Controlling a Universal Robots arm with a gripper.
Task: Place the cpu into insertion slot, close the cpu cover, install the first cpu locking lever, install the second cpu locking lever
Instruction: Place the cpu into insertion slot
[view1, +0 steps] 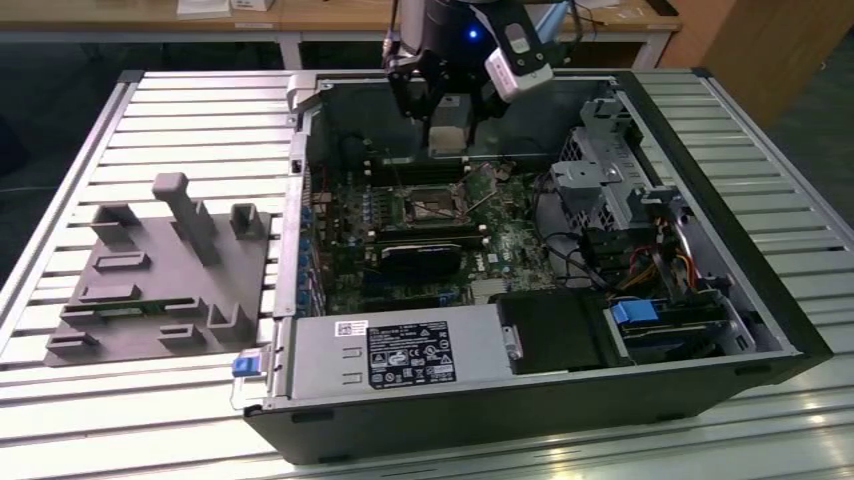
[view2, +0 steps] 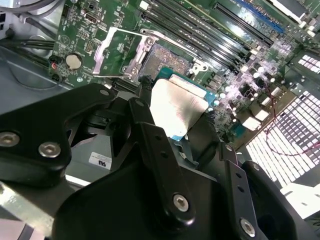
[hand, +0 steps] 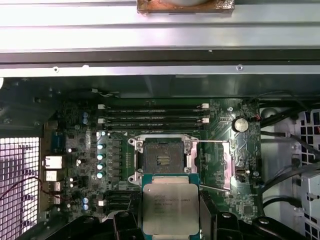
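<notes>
My claw (hand: 170, 222) is matte black, with pale steel screw heads dotted along its fingers (view2: 152, 137). The cpu (hand: 170, 200) in it has a silver-grey top with faint dark print, edged in green. The insertion slot (hand: 162, 161) has a dark centre flecked with gold inside a silver rim, and the cpu cover (hand: 227, 167) is bare silver. The motherboard (hand: 220, 120) is deep green, crossed by black memory slots (hand: 152, 120) with white end clips and a row of pale teal capacitors (hand: 100, 160). In the exterior view the case (view1: 534, 420) is black, the power supply (view1: 400, 355) silver with a black-and-white label, the fixture block (view1: 160, 280) grey, and the table (view1: 200, 130) striped in silver slats.
</notes>
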